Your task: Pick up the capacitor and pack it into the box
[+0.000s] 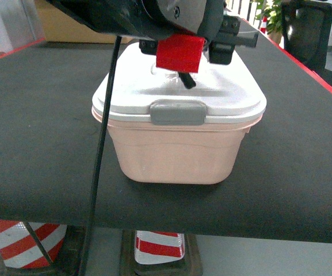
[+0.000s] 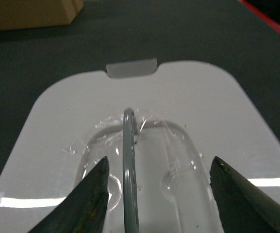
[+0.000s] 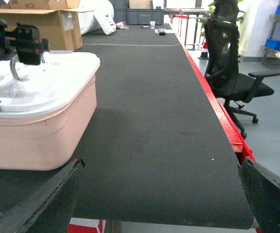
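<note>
Table (image 1: 33, 144): black mat, beneath everything; right claw (image 3: 159, 194) hangs over its bare stretch, wide open, empty, box well to its left.

Box (image 1: 174, 152): peach tub, directly under the left claw, near the table's front edge.

Lid (image 2: 198, 107): white, seated on the tub; front clasp (image 1: 178, 112) looks closed.

Handle (image 2: 128, 165): grey, raised, standing between the left claw's (image 2: 156, 194) spread fingers (image 2: 93, 196), untouched.

Capacitor: none visible.

Step, judged: releasing the raised handle. Next: draw the left claw away from the handle, leaving the lid on.
</note>
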